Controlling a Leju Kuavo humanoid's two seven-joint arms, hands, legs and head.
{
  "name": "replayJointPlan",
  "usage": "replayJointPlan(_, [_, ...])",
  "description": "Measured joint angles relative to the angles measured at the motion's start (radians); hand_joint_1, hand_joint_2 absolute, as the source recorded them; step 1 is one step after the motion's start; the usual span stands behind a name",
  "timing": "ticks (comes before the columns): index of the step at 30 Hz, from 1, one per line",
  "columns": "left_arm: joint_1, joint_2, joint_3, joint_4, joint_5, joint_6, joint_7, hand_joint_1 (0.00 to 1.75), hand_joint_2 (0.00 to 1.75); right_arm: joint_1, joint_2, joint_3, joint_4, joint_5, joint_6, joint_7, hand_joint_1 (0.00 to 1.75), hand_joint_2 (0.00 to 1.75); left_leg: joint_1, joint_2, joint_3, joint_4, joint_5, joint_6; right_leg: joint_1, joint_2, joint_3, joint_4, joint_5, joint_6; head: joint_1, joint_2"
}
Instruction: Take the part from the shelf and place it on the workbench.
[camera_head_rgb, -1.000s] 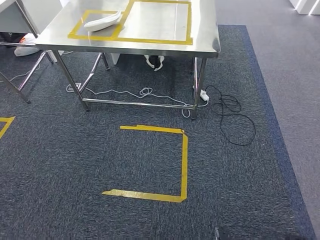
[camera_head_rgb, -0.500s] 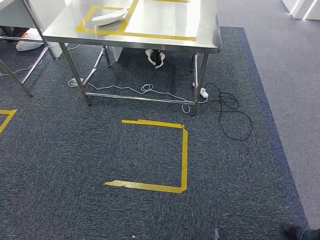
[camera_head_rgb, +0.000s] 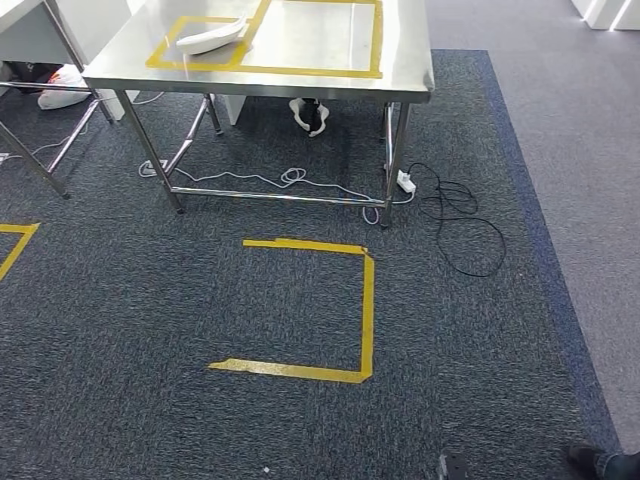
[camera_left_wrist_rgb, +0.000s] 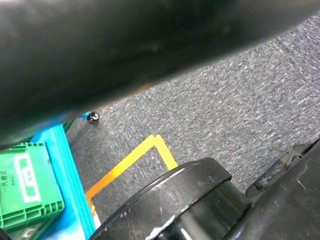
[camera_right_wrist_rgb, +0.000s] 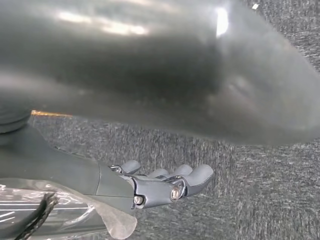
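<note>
The steel workbench stands ahead at the top of the head view, marked with yellow tape rectangles. A white curved part lies in the left rectangle. In the right wrist view my right hand hangs over the carpet, its fingers straight and holding nothing. A broad grey blurred shape runs close above it and I cannot tell what it is. The left wrist view looks down at carpet, with a green crate on a blue shelf base.
A yellow tape square marks the dark carpet in front of the workbench. White and black cables and a power strip lie by its right leg. Another table's legs stand at the left.
The whole head picture has shifted a little, so the camera has moved. The white part still lies in the left rectangle.
</note>
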Motion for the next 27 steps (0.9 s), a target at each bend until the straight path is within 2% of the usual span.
replayJointPlan(11, [-0.002, -0.007, 0.043, -0.006, -0.037, -0.009, 0.000, 0.00, 0.00, 0.000, -0.002, -0.021, 0.000, 0.000, -0.008, -0.002, 0.00, 0.00, -0.001, 0.000, -0.004, 0.002, 0.000, -0.001, -0.001, 0.000, -0.003, 0.000, 0.001, 0.000, 0.000, 0.000])
replayJointPlan(17, [-0.008, -0.009, 0.060, -0.010, -0.062, -0.013, 0.000, 0.00, 0.00, -0.002, -0.003, -0.026, 0.000, 0.000, -0.015, 0.004, 0.00, 0.00, -0.005, -0.001, -0.014, 0.013, -0.001, 0.005, -0.006, -0.001, -0.001, -0.001, 0.007, 0.010, 0.000, 0.000])
replayJointPlan(20, [-0.010, -0.010, 0.072, -0.013, -0.074, -0.014, 0.000, 0.00, 0.00, -0.003, -0.003, -0.027, -0.001, 0.000, -0.017, 0.008, 0.00, 0.00, -0.004, -0.003, -0.018, 0.007, 0.005, 0.014, -0.007, -0.002, 0.000, -0.002, 0.010, 0.019, 0.000, 0.000])
replayJointPlan(21, [-0.011, -0.010, 0.076, -0.013, -0.080, -0.014, 0.000, 0.00, 0.00, -0.003, -0.003, -0.027, -0.001, 0.000, -0.018, 0.009, 0.00, 0.00, -0.002, -0.004, -0.017, 0.000, 0.010, 0.018, -0.007, -0.002, -0.004, 0.004, 0.002, 0.022, 0.000, 0.000])
replayJointPlan(23, [-0.014, -0.012, 0.082, -0.014, -0.091, -0.015, 0.000, 0.00, 0.00, -0.004, -0.005, -0.027, -0.001, 0.000, -0.020, 0.011, 0.00, 0.00, 0.004, -0.008, -0.018, -0.013, 0.020, 0.026, -0.008, 0.000, -0.036, 0.070, -0.047, 0.027, 0.003, 0.000])
replayJointPlan(25, [-0.014, -0.014, 0.089, -0.015, -0.098, -0.016, 0.000, 0.00, 0.00, -0.005, -0.006, -0.028, -0.001, 0.000, -0.020, 0.012, 0.00, 0.00, 0.003, -0.015, -0.027, -0.013, 0.025, 0.029, -0.009, 0.002, -0.095, 0.204, -0.118, 0.031, 0.005, 0.000])
replayJointPlan(26, [-0.013, -0.015, 0.093, -0.015, -0.099, -0.016, 0.000, 0.00, 0.00, -0.004, -0.006, -0.028, -0.001, 0.000, -0.020, 0.013, 0.00, 0.00, 0.003, -0.019, -0.031, -0.012, 0.027, 0.027, -0.011, 0.002, -0.120, 0.261, -0.140, 0.034, 0.005, 0.000])
replayJointPlan(27, [-0.012, -0.016, 0.097, -0.015, -0.100, -0.016, 0.000, 0.00, 0.00, -0.003, -0.006, -0.028, -0.002, 0.000, -0.020, 0.014, 0.00, 0.00, 0.004, -0.026, -0.034, -0.011, 0.029, 0.025, -0.012, 0.002, -0.128, 0.286, -0.142, 0.035, 0.005, 0.000])
